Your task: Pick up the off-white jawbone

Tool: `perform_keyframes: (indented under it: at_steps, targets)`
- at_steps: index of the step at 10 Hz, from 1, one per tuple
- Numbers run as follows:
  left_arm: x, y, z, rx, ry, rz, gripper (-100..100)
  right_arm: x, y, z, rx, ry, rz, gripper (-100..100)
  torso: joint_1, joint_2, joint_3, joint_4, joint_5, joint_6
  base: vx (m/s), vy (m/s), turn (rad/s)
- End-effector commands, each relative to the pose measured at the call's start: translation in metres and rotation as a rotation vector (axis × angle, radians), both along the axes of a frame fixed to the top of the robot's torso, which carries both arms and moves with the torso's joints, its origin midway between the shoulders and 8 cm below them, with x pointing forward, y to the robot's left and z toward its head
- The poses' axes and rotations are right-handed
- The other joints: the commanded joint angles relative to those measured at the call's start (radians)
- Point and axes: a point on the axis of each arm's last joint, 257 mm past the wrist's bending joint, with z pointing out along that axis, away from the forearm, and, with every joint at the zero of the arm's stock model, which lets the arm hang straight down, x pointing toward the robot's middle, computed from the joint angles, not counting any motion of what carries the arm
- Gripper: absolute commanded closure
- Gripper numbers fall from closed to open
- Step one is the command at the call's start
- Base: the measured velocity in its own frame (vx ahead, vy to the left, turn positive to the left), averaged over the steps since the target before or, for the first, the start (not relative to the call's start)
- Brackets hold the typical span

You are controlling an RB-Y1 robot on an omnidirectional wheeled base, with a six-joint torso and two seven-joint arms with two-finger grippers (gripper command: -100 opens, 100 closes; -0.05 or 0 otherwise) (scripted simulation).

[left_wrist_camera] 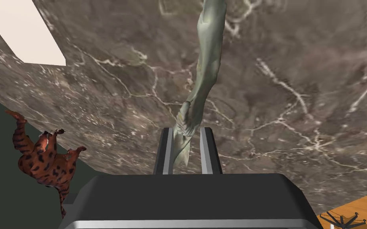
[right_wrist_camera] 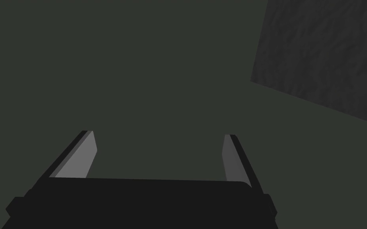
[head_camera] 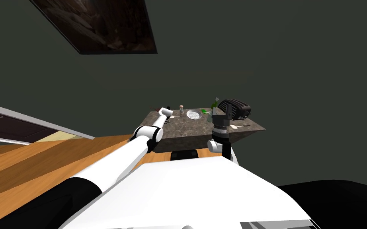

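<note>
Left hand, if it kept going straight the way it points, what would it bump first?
The left hand is shut on the greenish off-white jawbone, which runs ahead along that line. Past it, the hand would likely hit the brown marbled table top; how near that is stays unclear.

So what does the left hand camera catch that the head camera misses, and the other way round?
Left wrist view alone: the jawbone pinched by the left claw, and an orange striped animal figure beside the table's edge. Head view alone: a round white dish, a black ribbed appliance, the right arm, a framed picture. Both: that claw, the marble table top, the wooden floor.
</note>
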Motion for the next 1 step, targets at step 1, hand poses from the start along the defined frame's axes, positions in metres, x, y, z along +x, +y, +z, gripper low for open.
perform_keyframes:
  at_steps: [1]
  targets:
    - [0.0000, 0.0000, 0.0000, 0.000, 0.000, 0.000, 0, 0.0000, 0.0000, 0.0000, 0.000, 0.000, 0.000, 0, 0.000, 0.000, 0.000, 0.000, 0.000, 0.000, 0.000, 0.000, 0.000]
